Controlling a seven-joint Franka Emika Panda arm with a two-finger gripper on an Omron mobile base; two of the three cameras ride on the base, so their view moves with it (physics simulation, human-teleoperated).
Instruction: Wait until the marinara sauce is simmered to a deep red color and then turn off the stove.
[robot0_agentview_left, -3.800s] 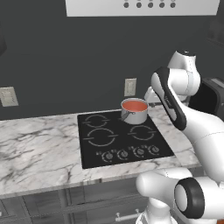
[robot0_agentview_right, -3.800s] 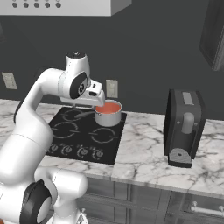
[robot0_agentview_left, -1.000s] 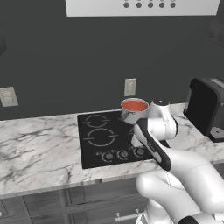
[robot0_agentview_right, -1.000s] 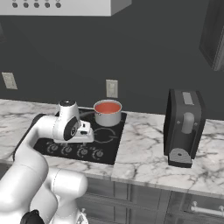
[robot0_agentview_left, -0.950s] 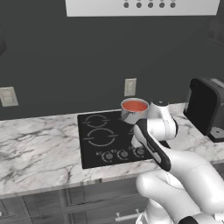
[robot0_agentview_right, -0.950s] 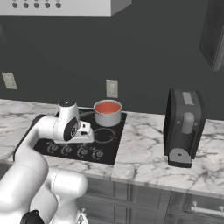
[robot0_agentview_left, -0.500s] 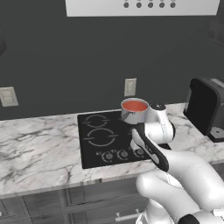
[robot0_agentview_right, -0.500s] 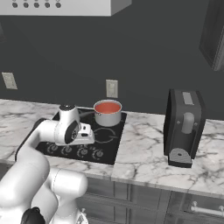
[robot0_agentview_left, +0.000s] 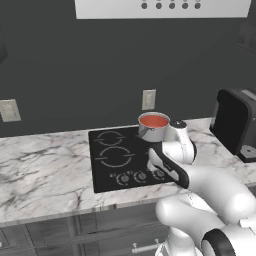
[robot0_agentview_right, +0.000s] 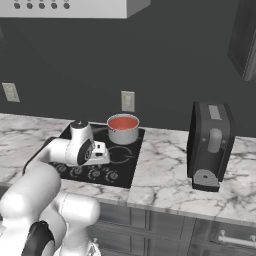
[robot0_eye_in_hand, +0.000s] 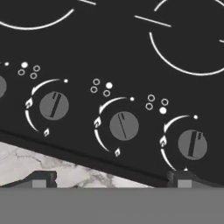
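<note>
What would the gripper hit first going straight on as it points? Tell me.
Probably the stove's middle knob, which sits centred ahead of the open gripper; depth is unclear, so the glass beside it is possible.

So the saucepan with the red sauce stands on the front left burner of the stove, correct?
Not the front left. In the left base view the saucepan with the sauce stands on the back right burner of the stove, near the wall.
</note>
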